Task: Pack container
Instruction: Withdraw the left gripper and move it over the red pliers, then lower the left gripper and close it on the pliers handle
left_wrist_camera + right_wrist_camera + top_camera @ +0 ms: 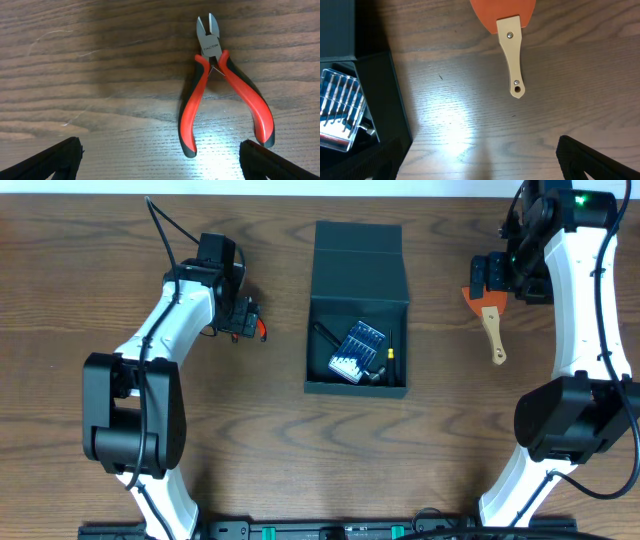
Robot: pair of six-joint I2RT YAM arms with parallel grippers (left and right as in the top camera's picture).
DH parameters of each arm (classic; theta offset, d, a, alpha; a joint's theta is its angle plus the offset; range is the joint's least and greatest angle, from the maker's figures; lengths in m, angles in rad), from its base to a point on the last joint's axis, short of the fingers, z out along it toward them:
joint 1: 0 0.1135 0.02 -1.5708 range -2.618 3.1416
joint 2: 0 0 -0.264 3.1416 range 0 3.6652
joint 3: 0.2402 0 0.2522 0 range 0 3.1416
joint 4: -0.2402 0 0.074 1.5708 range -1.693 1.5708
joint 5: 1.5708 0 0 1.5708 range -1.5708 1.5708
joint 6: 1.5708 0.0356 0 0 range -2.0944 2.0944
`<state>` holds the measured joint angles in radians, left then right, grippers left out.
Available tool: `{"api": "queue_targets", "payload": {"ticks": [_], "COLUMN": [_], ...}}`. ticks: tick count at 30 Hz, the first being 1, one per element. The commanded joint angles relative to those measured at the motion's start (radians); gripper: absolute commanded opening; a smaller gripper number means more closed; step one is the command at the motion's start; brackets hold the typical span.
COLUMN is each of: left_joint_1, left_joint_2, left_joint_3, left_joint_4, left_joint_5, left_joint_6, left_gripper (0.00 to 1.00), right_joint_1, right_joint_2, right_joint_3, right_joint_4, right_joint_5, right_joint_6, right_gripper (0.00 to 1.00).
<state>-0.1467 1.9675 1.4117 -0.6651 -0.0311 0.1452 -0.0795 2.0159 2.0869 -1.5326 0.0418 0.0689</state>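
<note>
The dark teal container [358,268] stands mid-table with its flap lid folded back. Inside lie a clear case of bits [357,350] and small dark tools. Red-handled cutters [220,95] lie flat on the wood, jaws pointing away. My left gripper [160,165] hovers open just short of their handle ends, touching nothing. An orange scraper with a pale wooden handle [512,55] lies right of the container. My right gripper [480,160] is open above bare wood beside it, nothing between its fingers.
The container's dark wall [375,90] rises at the left of the right wrist view, with the bit case [340,110] visible inside. In the overhead view the cutters [258,330] lie left of the container and the scraper [490,330] right.
</note>
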Motion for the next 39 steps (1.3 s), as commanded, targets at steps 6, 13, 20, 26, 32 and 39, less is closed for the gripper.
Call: {"api": "queue_targets", "payload": {"ticks": [6, 13, 20, 26, 32, 39], "left_joint_1": [0.002, 0.002, 0.002, 0.002, 0.002, 0.002], "left_joint_2": [0.076, 0.116, 0.158, 0.166, 0.166, 0.166], "left_joint_3": [-0.006, -0.006, -0.006, -0.006, -0.006, -0.006], "left_joint_4": [0.024, 0.048, 0.068, 0.073, 0.065, 0.050], "left_joint_5": [0.047, 0.047, 0.048, 0.048, 0.047, 0.048], "left_joint_6": [0.083, 0.117, 0.124, 0.124, 0.124, 0.124], "left_gripper": [0.98, 0.98, 0.98, 0.99, 1.00, 0.78], "right_joint_1": [-0.004, -0.004, -0.005, -0.004, -0.004, -0.004], "right_joint_2": [-0.013, -0.013, -0.013, -0.013, -0.013, -0.013], "right_joint_3": [0.013, 0.013, 0.013, 0.013, 0.013, 0.013], "right_joint_4": [-0.001, -0.001, -0.001, -0.001, -0.001, -0.001], "right_joint_5": [0.003, 0.003, 0.003, 0.003, 0.003, 0.003], "right_joint_6": [0.013, 0.013, 0.013, 0.013, 0.013, 0.013], "right_gripper": [0.99, 0.99, 0.99, 0.99, 0.99, 0.99]}}
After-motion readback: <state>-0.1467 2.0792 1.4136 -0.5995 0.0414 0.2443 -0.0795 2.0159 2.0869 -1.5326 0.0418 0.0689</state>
